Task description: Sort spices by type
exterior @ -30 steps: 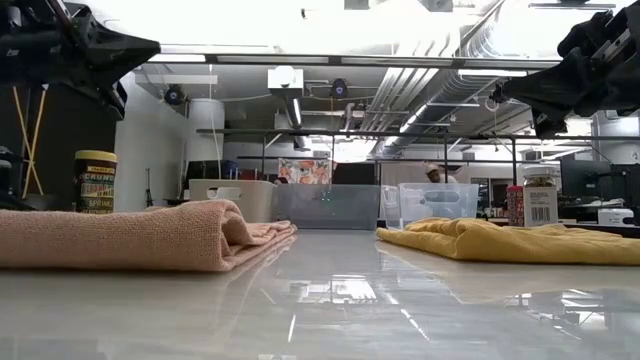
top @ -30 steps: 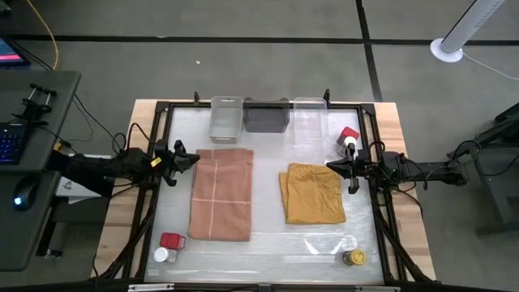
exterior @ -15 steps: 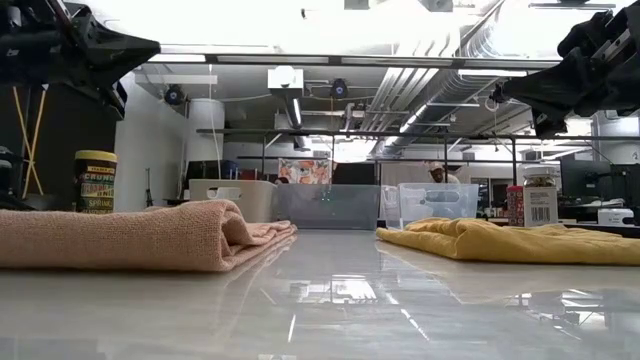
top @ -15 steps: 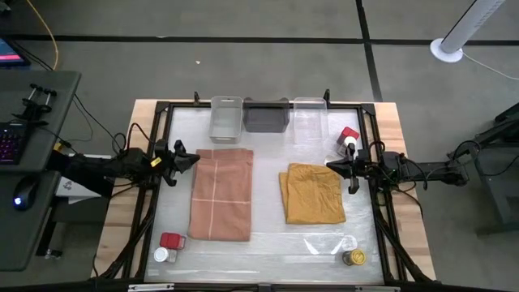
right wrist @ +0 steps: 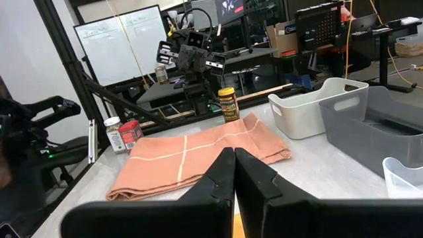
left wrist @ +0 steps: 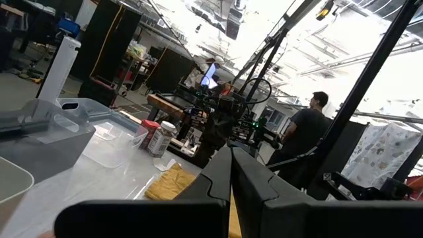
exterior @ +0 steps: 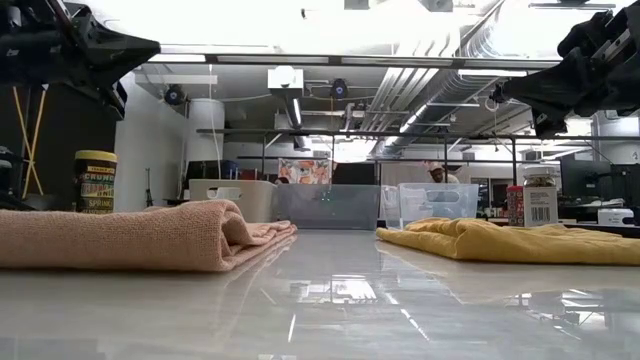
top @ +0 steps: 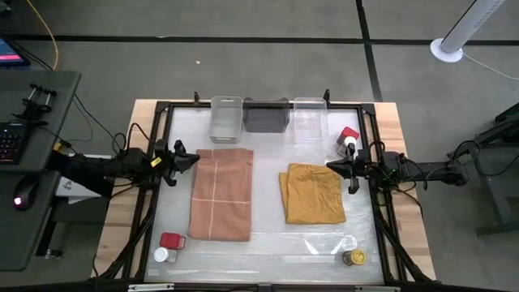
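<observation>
While shut, right pincer (top: 339, 168) hovers near red tin (top: 349, 134).

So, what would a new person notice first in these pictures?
Probably the two folded cloths mid-table: the pink cloth on the left and the mustard cloth on the right. Three bins line the far edge, and the left gripper and right gripper wait, shut, at the sides.
</observation>
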